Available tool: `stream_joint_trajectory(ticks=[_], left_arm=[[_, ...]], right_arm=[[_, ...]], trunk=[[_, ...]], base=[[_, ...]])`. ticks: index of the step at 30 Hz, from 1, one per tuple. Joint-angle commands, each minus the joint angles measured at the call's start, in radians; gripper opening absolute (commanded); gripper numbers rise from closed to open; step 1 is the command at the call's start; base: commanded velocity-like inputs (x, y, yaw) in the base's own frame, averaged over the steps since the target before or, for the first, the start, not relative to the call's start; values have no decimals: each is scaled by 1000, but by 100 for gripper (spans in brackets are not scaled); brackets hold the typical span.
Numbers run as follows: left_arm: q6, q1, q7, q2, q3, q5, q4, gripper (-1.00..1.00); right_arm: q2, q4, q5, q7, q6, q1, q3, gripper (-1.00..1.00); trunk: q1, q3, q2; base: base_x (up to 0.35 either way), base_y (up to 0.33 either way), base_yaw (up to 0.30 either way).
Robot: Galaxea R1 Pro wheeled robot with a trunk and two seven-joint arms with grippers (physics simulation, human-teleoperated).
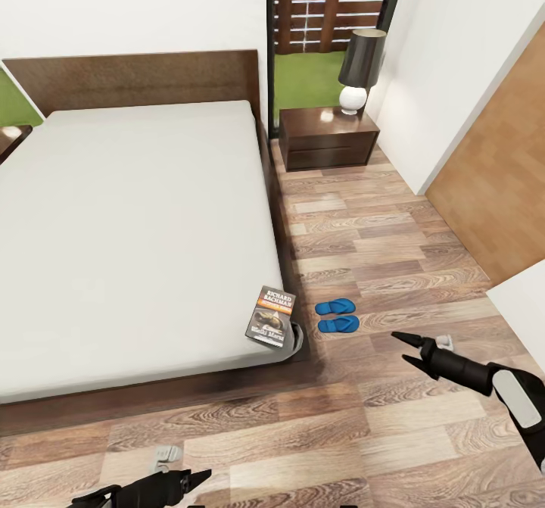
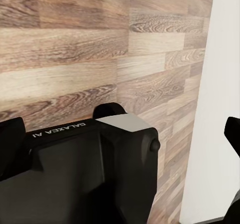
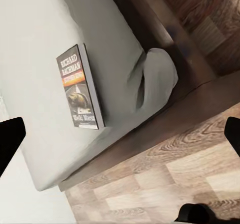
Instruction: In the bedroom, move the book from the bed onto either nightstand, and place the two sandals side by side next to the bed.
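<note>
book (image 1: 272, 316) at the bed (image 1: 129, 228) corner; sandals (image 1: 337, 316) paired alongside on the floor; right claw (image 1: 403, 349) released, left claw (image 1: 198, 479) state unclear.

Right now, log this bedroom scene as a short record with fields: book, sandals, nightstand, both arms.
book: the book lies flat on the near right corner of the bed, cover up
sandals: the two sandals lie side by side on the floor right of the bed, close to the book's corner
nightstand: the nightstand stands beside the headboard, with a lamp on top
right gripper: the right gripper hangs over the floor, fingers apart, holding nothing
left gripper: the left gripper is low at the near edge, fingers apart, empty
</note>
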Motion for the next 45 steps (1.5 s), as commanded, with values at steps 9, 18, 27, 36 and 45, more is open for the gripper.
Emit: stream_joint_trajectory(ticks=[9,18,27,36,45], left_arm=[[3,0,-2,-3,-8,9,0,100],[2,0,-1,-7,-8,8,0,100],[1,0,-1,-7,-8,8,0,100],[1,0,-1,-7,-8,8,0,100],[1,0,-1,-12,-8,8,0,100]], right_arm=[[172,192,85,6,-260,-1,48,100],[250,201,119,5,-353,-1,64,100],[287,195,119,11,-374,-1,65,100],[291,189,118,50,-373,-1,66,100],[290,188,117,171,-370,-1,66,100]], trunk=[[0,-1,0],[0,-1,0],[0,-1,0],[0,-1,0],[0,-1,0]], base=[[0,0,0],[0,0,0],[0,0,0],[0,0,0],[0,0,0]])
